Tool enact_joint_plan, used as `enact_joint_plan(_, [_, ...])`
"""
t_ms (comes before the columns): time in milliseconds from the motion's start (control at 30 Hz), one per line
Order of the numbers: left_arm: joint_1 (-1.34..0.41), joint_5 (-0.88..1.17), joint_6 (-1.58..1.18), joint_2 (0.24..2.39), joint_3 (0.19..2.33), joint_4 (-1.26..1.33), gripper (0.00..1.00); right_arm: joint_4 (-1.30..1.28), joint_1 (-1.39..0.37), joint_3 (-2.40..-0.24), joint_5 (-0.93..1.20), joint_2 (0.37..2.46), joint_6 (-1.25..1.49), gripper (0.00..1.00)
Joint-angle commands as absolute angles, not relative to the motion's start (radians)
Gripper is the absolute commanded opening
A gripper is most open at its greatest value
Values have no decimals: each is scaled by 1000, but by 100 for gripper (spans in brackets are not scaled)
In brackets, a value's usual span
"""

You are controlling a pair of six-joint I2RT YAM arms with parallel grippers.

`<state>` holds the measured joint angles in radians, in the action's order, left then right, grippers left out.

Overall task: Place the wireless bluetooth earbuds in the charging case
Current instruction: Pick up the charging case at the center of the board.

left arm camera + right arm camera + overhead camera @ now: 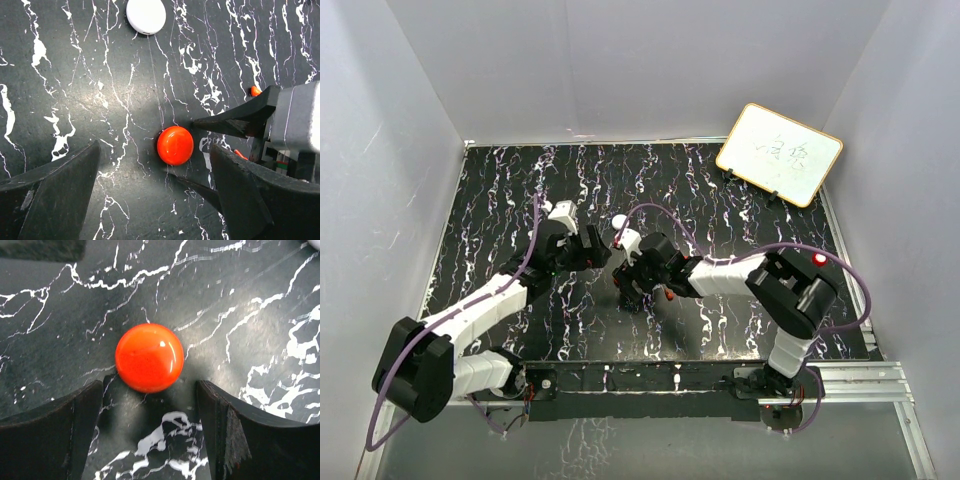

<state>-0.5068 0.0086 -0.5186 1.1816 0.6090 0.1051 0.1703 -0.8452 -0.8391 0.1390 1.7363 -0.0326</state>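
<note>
A glossy red round puck (175,145), which I take for the charging case, lies flat on the black marble table. My right gripper (150,401) is open and low over the table, its fingertips on either side of the puck's (149,357) near edge without touching it. From the opposite side my left gripper (154,167) stands open, wide of the puck, with nothing between its fingers. Two tiny red earbuds (255,91) (239,154) peek out beside the right gripper's fingers (235,120). In the top view both grippers (592,246) (629,284) meet at mid-table and hide the red puck.
A white round puck (145,15) (618,221) lies just beyond the grippers. A small whiteboard (779,153) leans at the back right corner. Grey walls enclose the marble table (720,200) on three sides.
</note>
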Motion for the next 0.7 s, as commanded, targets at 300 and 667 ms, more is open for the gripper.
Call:
enact_joint_plan(300, [-423, 123, -550, 1143, 573, 94, 88, 276, -864, -918, 107, 1817, -110, 66])
enact_joint_plan(667, [-411, 147, -545, 1160, 578, 91, 87, 291, -864, -876, 92, 1799, -127, 33])
